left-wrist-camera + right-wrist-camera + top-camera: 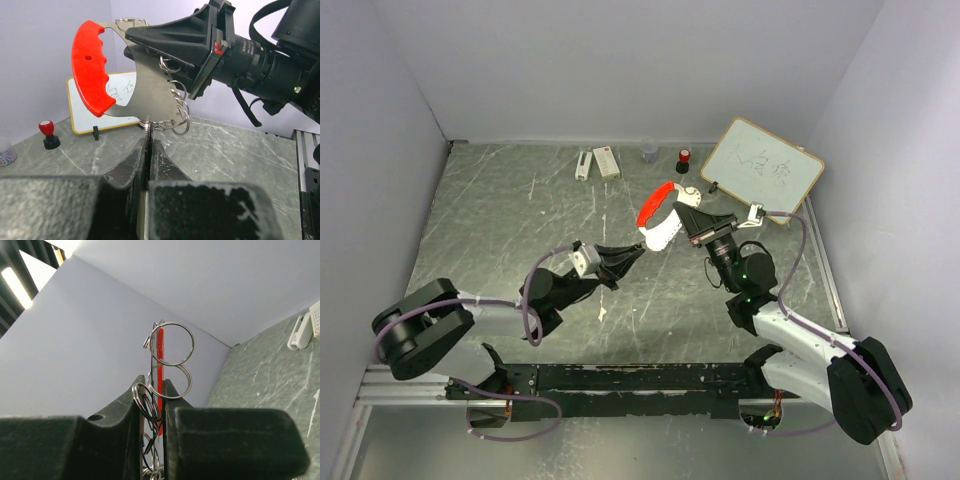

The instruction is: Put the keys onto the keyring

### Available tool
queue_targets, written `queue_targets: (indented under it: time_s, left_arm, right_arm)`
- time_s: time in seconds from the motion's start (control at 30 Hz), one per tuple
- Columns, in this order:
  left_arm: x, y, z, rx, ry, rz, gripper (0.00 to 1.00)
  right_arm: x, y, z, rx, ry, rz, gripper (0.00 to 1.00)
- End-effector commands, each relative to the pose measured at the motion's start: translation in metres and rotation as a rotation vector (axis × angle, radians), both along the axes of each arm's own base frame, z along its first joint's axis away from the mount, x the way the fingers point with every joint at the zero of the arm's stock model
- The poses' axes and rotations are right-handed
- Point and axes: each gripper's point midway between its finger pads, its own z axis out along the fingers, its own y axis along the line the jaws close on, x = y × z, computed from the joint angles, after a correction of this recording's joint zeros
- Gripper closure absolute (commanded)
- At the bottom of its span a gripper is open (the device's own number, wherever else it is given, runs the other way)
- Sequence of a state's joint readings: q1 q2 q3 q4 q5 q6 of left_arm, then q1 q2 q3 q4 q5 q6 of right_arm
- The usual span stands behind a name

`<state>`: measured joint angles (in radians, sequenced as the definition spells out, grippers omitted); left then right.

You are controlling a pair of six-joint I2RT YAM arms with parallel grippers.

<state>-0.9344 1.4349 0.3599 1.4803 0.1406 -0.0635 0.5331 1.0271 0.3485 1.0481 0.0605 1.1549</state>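
Nearest the lens: left end effector (149,142), fingers closed to a hairline slit on a thin metal sliver, judged to be one key (148,126). Too small to read its tag beyond a speck of red at the tip. Held edge-on and pointing straight up at the keyring (145,85), probably so the key's hole meets a wire loop head-on.

Keyring raised well clear of the desk (240,145), clamped by the right end effector (152,387), fingers shut flat on the grey curved plate. Red fob (91,67) on the far side of the keyring from that grip. Small wire rings (179,107) strung down the keyring's scalloped edge and left free of the fingers. Gripped at the plate rather than the rings, by the look of it, to keep the loops open to the key. Lowest ring touching, or just beside, the key tip; cannot tell whether threaded yet.

Judged step: feeding the first key onto a ring, with a split loop likely to need prising and fine alignment. Risk: key twisting in the pinch or slipping off the wire.

Second key not made out in any view.

Behind and below the keyring: whiteboard (82,112) and red-capped black cylinder (47,134), both well apart from it.
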Motion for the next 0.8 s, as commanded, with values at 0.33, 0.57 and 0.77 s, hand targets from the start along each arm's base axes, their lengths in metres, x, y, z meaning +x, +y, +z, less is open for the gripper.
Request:
queue_targets:
  time_s: [0.33,0.57,0.77]
  left_arm:
    - [0.013,0.002,0.013,0.072,0.013,0.079,0.93]
    - [0.022,0.001,0.022,0.155,0.022,0.117,0.93]
    - [0.031,-0.007,0.030,0.266,0.028,0.128,0.93]
  right_arm:
    - [-0.003,-0.020,0.006,0.064,-0.021,-0.045,1.00]
    - [0.003,-0.031,-0.005,0.052,-0.003,-0.079,1.00]
    - [0.005,-0.029,-0.020,0.038,0.022,-0.060,1.00]
